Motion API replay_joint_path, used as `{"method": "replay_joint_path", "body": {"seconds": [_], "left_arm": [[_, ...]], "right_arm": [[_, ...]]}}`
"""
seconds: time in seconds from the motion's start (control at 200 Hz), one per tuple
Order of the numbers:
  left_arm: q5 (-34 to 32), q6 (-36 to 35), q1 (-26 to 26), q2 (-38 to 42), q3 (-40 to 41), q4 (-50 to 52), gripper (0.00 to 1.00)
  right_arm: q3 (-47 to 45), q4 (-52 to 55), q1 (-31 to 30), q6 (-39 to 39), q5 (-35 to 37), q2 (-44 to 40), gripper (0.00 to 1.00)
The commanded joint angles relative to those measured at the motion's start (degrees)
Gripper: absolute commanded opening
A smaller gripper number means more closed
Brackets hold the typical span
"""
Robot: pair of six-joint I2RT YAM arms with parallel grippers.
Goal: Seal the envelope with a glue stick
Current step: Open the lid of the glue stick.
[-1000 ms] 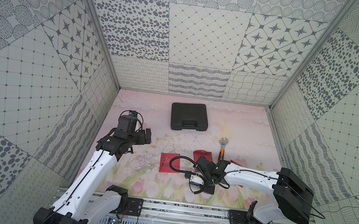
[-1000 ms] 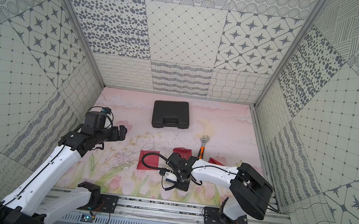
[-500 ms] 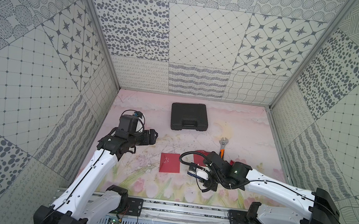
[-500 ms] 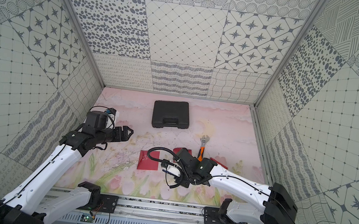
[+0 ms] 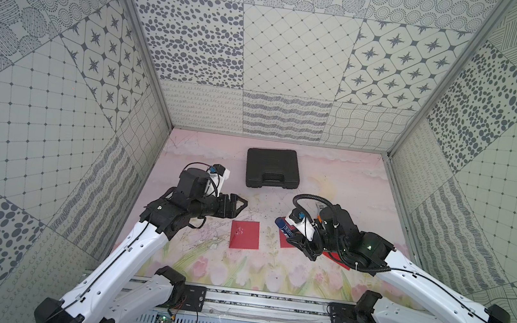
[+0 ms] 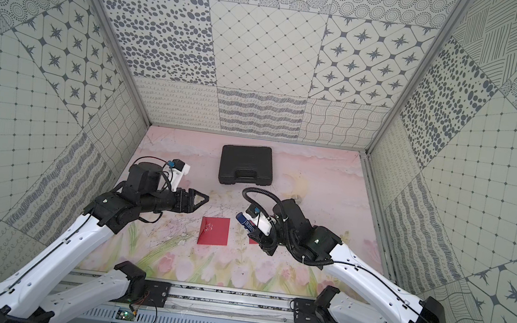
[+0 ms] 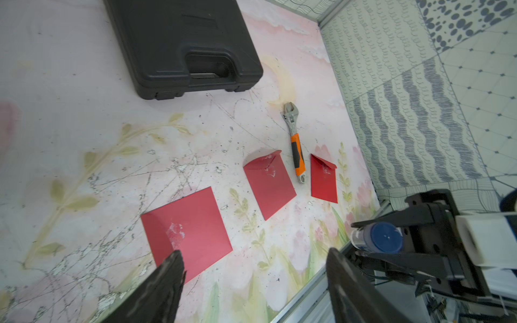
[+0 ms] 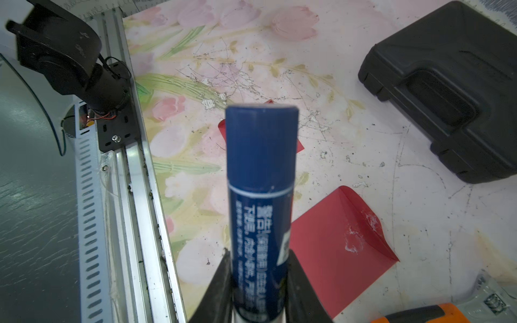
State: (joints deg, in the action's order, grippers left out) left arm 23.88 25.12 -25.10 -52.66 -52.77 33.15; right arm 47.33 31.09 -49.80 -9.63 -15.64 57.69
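Observation:
The glue stick [image 8: 261,195], navy blue with white print, is clamped at its lower body by my right gripper [image 8: 260,268]. It is held above the table with its cap pointing toward my left gripper, in both top views [image 5: 283,227] [image 6: 244,221]. Three red envelopes lie on the table. The nearest [image 7: 187,226] sits under my left gripper [image 7: 254,253], which is open with nothing in it. The middle envelope [image 7: 270,181] has its flap slightly raised, and the third [image 7: 323,179] lies past the wrench. In a top view my left gripper [image 5: 238,205] hovers left of the glue stick.
A shut black plastic case [image 5: 272,168] lies at the back middle. An orange-and-black adjustable wrench [image 7: 295,139] rests between the middle and third envelopes. An aluminium rail [image 8: 131,195] runs along the table's front edge. Patterned walls enclose three sides.
My right gripper has risen from the table with the glue stick as its arm stretched out. My left gripper swung right toward it, and its jaws narrowed a little.

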Motion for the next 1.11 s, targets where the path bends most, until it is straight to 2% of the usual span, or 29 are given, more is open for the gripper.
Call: {"method": "replay_joint_path", "body": {"seconds": [0.0, 0.17, 0.465, 0.59, 0.931, 1.101], "left_arm": [[6.07, 1.73, -5.05, -2.08, -3.32, -3.16, 0.80], [7.89, 2.30, -9.99, -4.54, -7.42, -1.98, 0.75], [7.05, 2.30, -17.83, -9.57, -14.22, 3.30, 0.67], [7.28, 2.53, -18.89, -11.18, -15.17, 4.68, 0.61], [10.99, 3.60, -19.90, -12.37, -14.04, 2.90, 0.53], [12.14, 3.70, -19.92, -13.08, -13.85, 3.24, 0.43]], "right_arm": [[3.47, -0.52, 0.14, -1.95, -4.21, -0.85, 0.08], [5.39, 1.73, 0.05, -4.38, -4.73, -0.60, 0.05], [7.04, 2.24, -0.43, -6.25, -6.33, 0.37, 0.04], [7.37, 1.97, -0.71, -6.81, -6.24, 0.59, 0.04], [8.58, 2.22, -1.44, -7.68, -6.90, 1.25, 0.03], [8.63, 1.95, -1.92, -8.32, -6.64, 1.14, 0.02]]}}
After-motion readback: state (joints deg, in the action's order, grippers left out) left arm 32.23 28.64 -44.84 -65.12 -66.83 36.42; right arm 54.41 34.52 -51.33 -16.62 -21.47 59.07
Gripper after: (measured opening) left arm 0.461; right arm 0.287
